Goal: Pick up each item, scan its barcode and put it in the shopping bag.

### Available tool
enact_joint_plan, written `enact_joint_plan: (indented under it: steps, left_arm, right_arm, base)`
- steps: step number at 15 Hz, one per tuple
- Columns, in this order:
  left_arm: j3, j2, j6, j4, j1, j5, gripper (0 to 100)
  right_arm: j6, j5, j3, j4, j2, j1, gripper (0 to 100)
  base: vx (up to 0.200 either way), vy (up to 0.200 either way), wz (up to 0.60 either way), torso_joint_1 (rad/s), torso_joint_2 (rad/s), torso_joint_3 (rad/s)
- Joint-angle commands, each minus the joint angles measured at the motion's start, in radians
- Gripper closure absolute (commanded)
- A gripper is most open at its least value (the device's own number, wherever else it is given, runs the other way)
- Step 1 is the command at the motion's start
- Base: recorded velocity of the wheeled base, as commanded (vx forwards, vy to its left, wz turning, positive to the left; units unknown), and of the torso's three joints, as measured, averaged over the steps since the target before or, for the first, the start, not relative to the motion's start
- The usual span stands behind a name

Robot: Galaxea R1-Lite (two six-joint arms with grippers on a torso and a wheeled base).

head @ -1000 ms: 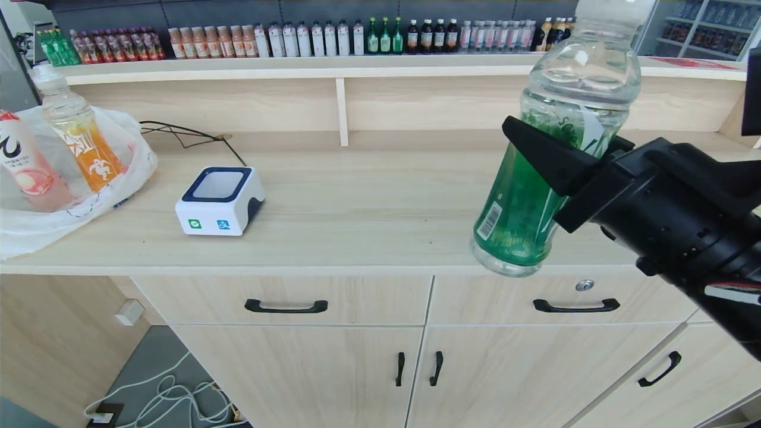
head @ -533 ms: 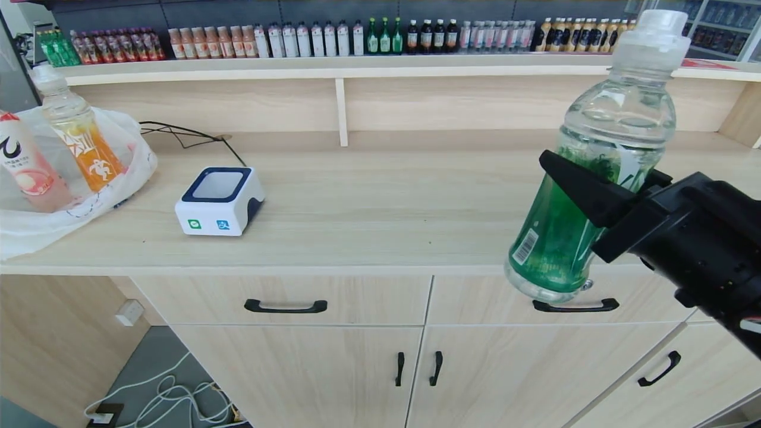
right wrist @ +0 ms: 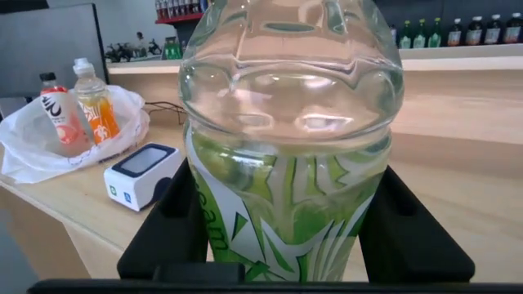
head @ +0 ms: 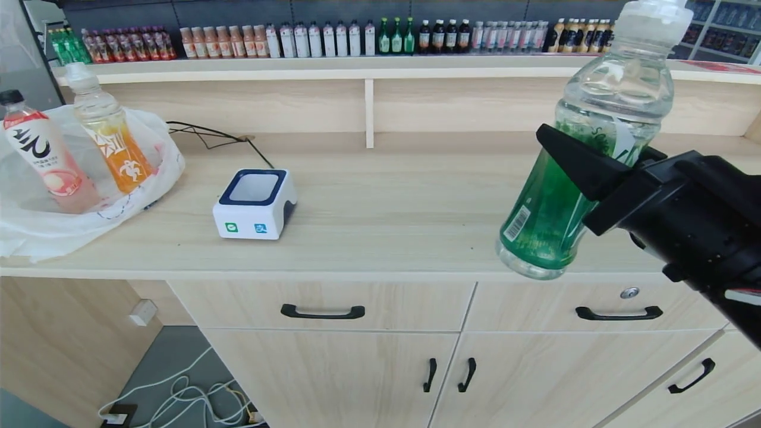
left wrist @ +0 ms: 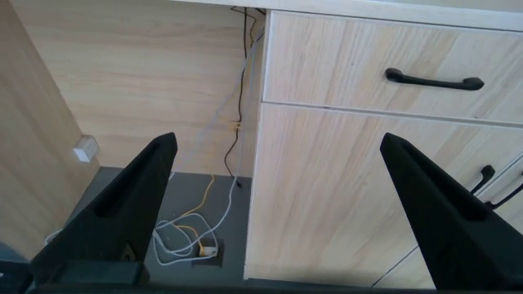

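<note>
A green-labelled clear bottle with a white cap hangs tilted above the counter's right front edge, its barcode low on the side toward the scanner. My right gripper is shut on the bottle's middle; the right wrist view shows the bottle between that gripper's black fingers. The white and blue scanner sits left of centre on the counter. The white shopping bag lies at the far left holding a pink bottle and an orange bottle. My left gripper is open, low before the cabinet.
The wooden counter has bare room between scanner and bottle. A black cable runs from behind the scanner. A raised back shelf carries a row of several drink bottles. Drawers and doors with black handles sit below.
The right gripper carried the green bottle rightward and down, then up a little and leftward over the counter. The head camera has turned, sliding the whole scene to the right.
</note>
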Motion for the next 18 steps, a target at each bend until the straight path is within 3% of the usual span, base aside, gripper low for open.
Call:
enact_joint_plan:
  steps: [1,12,18]
  left_arm:
    - [0.0,0.0,0.0,0.0,0.0,-0.001,0]
    - [0.0,0.0,-0.003,0.0,0.0,0.001,0]
    - [0.0,0.0,-0.005,0.0,0.001,-0.001,0]
  right_arm:
    - [-0.005,0.004,-0.017,-0.003,0.038,0.001,100]
    - [-0.034,0.032,-0.092,-0.015,0.061,-0.047,100]
    - [-0.046,0.035,-0.044,-0.022,0.038,-0.073,100]
  base:
    - [0.0,0.2,0.0,0.002,0.0,0.002]
    - [0.0,0.2,0.0,0.003,0.0,0.003]
    - [0.0,0.2,0.0,0.002,0.0,0.004]
